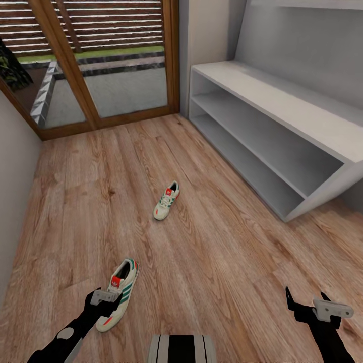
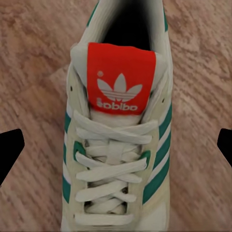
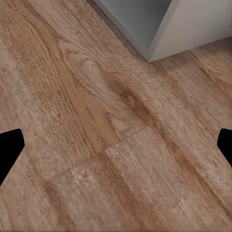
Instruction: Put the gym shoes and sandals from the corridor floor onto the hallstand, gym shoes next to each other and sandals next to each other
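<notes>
One white gym shoe (image 1: 166, 200) with green stripes lies on the wood-plank corridor floor (image 1: 212, 262), mid-room. The second gym shoe (image 1: 123, 285) lies nearer, at the lower left. My left gripper (image 1: 111, 302) hovers right over it, open. In the left wrist view this gym shoe (image 2: 116, 159) shows its red tongue patch and laces, with my left gripper (image 2: 116, 150) straddling it, fingertips apart on either side. My right gripper (image 1: 306, 302) hangs open over bare floor at the lower right, its open span (image 3: 116, 150) holding nothing. The grey-white hallstand (image 1: 282, 108) stands at the right. The sandals are out of view.
A wood-framed glass door (image 1: 101, 65) closes the far end of the corridor. A pale wall (image 1: 15, 161) runs along the left. The hallstand's slanted end panel (image 1: 327, 194) juts onto the floor near my right arm, its lower corner (image 3: 193, 24) close by.
</notes>
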{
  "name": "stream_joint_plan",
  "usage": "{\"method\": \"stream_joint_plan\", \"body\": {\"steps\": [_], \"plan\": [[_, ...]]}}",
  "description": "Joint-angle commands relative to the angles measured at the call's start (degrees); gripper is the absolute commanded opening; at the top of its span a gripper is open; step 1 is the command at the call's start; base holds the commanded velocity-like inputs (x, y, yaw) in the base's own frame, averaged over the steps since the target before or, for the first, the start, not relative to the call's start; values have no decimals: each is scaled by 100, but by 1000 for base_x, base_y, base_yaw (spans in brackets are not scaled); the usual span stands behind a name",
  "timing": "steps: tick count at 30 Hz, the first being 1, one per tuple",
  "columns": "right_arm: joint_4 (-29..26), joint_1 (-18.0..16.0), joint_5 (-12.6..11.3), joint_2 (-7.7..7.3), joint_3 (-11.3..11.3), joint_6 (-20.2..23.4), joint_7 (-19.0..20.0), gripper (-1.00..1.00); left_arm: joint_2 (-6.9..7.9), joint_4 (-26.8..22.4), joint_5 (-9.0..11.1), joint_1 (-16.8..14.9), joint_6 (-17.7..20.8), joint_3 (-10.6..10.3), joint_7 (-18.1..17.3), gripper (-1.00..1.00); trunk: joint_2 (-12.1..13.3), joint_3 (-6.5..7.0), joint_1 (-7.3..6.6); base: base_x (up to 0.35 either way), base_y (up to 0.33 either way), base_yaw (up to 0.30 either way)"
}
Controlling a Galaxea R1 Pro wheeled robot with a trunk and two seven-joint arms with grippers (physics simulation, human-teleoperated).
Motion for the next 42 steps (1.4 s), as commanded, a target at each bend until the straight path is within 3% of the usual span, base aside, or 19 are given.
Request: {"method": "stream_joint_plan", "body": {"steps": [1,22,42], "plan": [[2,0,0,0,0,0,0,100,0,0,0,0,0,0,0,100,0,-9,0,0,0,0],[211,-17,2,0,-8,-8,0,100,9,0,0,0,0,1,0,100,0,-182,0,0,0,0],[215,-18,2,0,-9,-9,3,100,14,0,5,0,2,9,0,100,0,-208,0,0,0,0]]}}
